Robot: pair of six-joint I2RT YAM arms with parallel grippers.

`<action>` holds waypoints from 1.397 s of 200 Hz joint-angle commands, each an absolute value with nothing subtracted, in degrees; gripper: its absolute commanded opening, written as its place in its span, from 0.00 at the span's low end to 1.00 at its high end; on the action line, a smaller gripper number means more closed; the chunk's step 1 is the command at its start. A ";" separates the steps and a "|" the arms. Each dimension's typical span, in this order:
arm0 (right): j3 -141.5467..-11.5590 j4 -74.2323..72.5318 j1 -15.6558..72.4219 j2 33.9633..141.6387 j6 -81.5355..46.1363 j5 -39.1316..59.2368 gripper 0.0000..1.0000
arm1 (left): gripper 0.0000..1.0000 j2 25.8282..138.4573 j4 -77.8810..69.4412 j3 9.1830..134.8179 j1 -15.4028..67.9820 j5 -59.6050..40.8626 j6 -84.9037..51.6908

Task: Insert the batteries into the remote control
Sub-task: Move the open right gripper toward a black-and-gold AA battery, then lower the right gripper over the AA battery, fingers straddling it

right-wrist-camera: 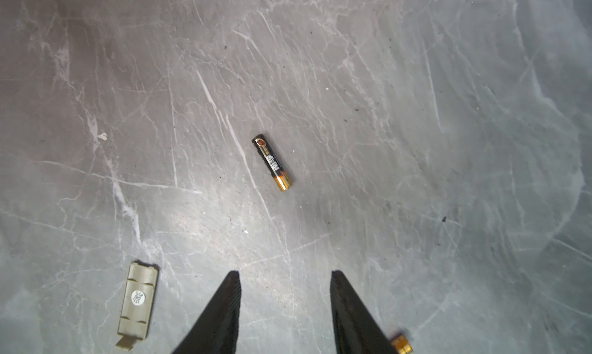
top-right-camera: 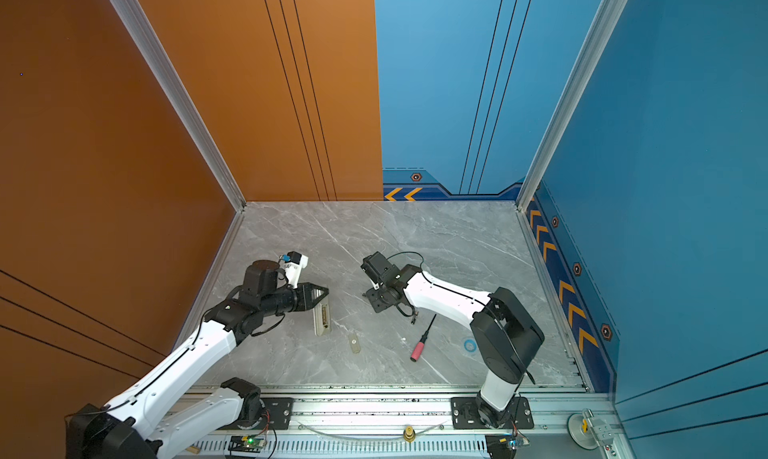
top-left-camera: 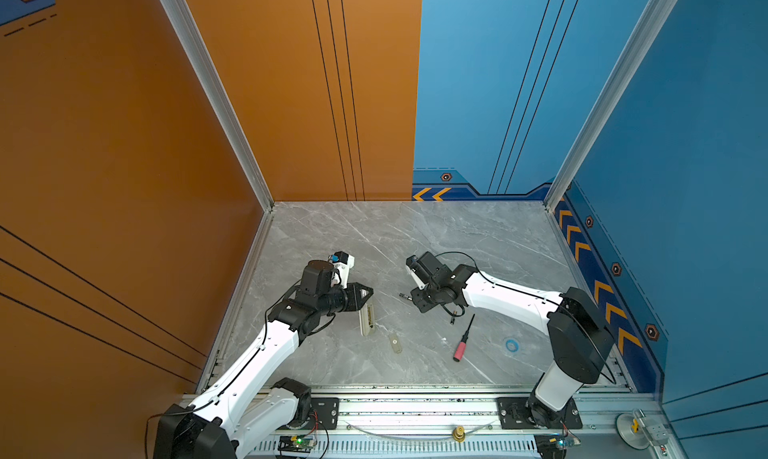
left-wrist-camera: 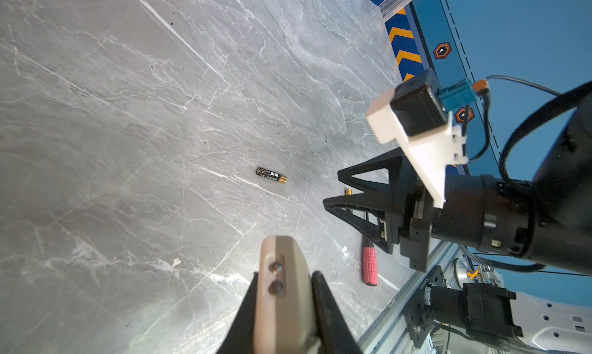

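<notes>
While the left gripper (left-wrist-camera: pixel 285 307) clamps the slim beige plastic remote control (left-wrist-camera: pixel 282 291), the right gripper (right-wrist-camera: pixel 285 304) hangs empty, jaws apart. The small black gold-tipped battery (right-wrist-camera: pixel 271 162) lies on the grey marble tabletop (right-wrist-camera: pixel 416 112) at twelve o'clock, long axis eleven-to-five; the right arm's nearer.

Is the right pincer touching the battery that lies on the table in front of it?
Apart. The right wrist view shows the right pincer open, with bare table between its tips and the battery.
</notes>
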State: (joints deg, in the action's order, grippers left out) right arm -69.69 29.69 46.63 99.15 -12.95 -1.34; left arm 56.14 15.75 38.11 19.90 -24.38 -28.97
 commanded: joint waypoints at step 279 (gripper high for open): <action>-87.65 34.26 44.38 121.27 -6.16 4.14 0.37 | 0.00 56.16 9.40 35.25 15.03 -30.21 -31.28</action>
State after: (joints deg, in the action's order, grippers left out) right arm -86.70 31.14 44.56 120.25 -6.76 3.33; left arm 55.72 12.84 35.64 15.66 -27.79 -31.00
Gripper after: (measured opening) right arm 0.367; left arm 0.231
